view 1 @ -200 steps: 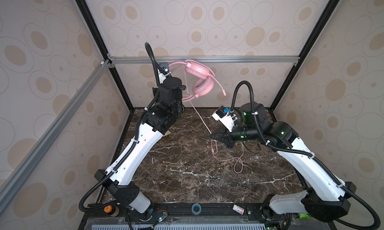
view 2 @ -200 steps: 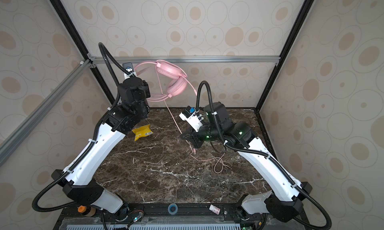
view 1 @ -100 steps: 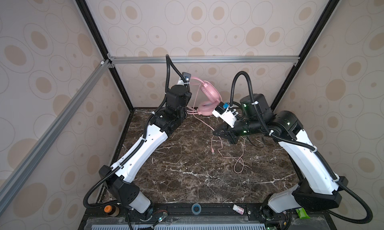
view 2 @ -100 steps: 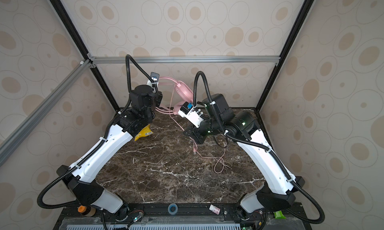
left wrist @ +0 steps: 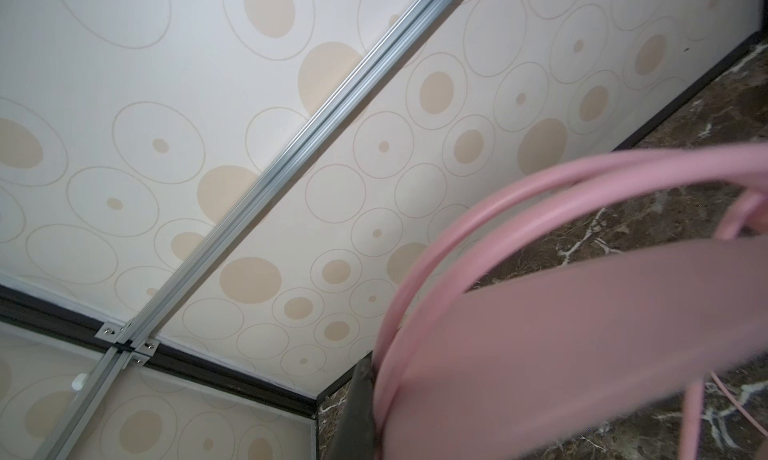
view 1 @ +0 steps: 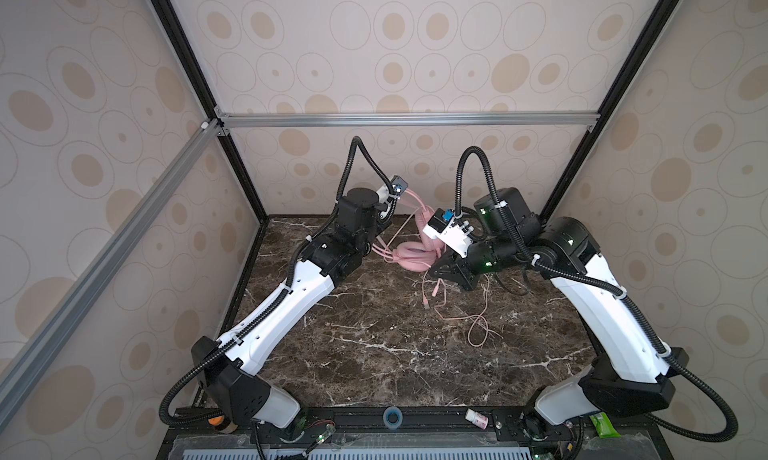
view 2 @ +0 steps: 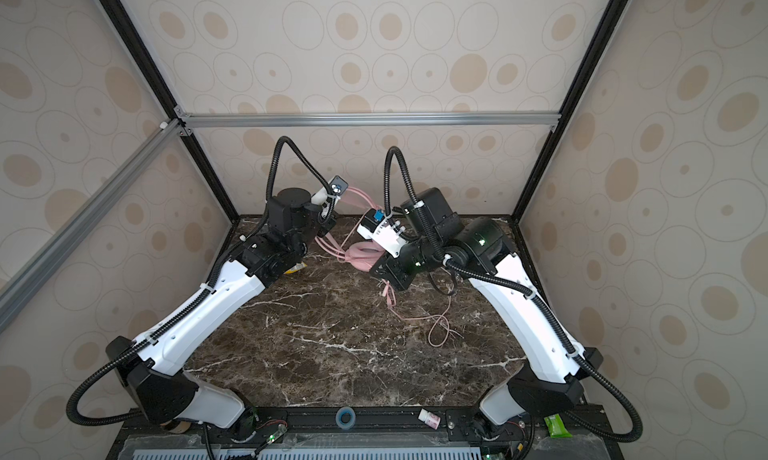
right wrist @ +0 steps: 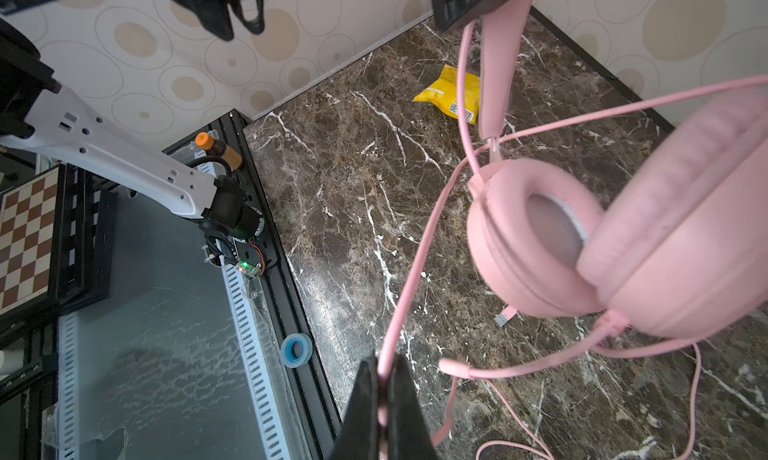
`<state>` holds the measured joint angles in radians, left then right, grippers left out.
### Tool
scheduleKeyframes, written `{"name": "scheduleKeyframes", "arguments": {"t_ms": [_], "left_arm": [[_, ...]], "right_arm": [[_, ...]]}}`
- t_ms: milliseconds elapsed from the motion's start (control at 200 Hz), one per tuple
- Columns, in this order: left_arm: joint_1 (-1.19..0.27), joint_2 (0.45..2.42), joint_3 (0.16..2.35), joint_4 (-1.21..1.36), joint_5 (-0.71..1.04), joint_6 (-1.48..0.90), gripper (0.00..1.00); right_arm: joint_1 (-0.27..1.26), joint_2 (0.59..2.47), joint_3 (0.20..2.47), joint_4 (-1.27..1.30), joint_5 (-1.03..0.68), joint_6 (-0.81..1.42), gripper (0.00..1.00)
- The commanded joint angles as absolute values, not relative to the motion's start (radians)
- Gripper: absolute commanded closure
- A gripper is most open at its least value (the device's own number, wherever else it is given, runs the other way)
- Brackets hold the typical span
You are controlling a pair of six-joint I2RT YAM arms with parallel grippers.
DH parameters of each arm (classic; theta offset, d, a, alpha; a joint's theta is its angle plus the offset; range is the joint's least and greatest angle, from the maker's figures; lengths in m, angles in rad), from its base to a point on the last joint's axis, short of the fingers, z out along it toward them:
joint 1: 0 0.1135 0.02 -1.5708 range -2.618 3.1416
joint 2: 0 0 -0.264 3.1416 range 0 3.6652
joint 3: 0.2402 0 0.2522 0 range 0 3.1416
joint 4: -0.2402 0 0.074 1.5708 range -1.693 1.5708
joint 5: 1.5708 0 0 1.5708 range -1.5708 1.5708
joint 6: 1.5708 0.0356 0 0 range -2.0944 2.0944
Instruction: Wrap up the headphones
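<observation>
- The left claw [right wrist: 486,5] is clamped on the headband of the headphones [view 1: 411,254], which hang at the back middle of the worktop [view 1: 374,354], earcups low — whether they touch it is unclear.
- The right claw [right wrist: 384,379], just beside the earcups, is pinched shut on the thin pink cable [right wrist: 411,271].
- Right of that, most of the cable lies in loose loops on the worktop, plug [right wrist: 505,316] free — the rest already runs across the headband and round one arm of it to the right claw, so the winding appears begun and most remains.
</observation>
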<state>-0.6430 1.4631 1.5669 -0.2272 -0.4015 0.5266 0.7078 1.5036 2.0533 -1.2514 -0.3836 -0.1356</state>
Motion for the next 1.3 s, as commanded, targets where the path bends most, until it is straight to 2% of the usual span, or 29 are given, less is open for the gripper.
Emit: {"name": "scheduleKeyframes", "arguments": {"t_ms": [0, 330, 605, 955, 1125, 1291], "left_arm": [[-0.664, 1.404, 1.544, -0.212, -0.327, 0.602, 1.00], [-0.702, 1.339, 1.491, -0.286, -0.318, 0.627, 1.00], [-0.716, 1.356, 1.547, -0.339, -0.267, 0.600, 1.00], [-0.763, 1.395, 1.629, -0.402, -0.219, 0.533, 1.00], [-0.761, 1.413, 1.680, -0.462, -0.121, 0.420, 1.00], [-0.750, 1.411, 1.693, -0.453, -0.042, 0.351, 1.00]], "right_arm": [[0.675, 1.500, 2.087, -1.284, -0.383, -0.122, 1.00], [0.659, 1.542, 2.110, -1.339, -0.249, -0.160, 1.00], [0.647, 1.532, 2.077, -1.196, -0.050, -0.169, 1.00], [0.582, 1.527, 2.067, -1.120, -0.052, -0.151, 1.00], [0.508, 1.458, 1.986, -1.000, -0.166, -0.137, 1.00], [0.458, 1.469, 2.009, -0.970, -0.277, -0.140, 1.00]]}}
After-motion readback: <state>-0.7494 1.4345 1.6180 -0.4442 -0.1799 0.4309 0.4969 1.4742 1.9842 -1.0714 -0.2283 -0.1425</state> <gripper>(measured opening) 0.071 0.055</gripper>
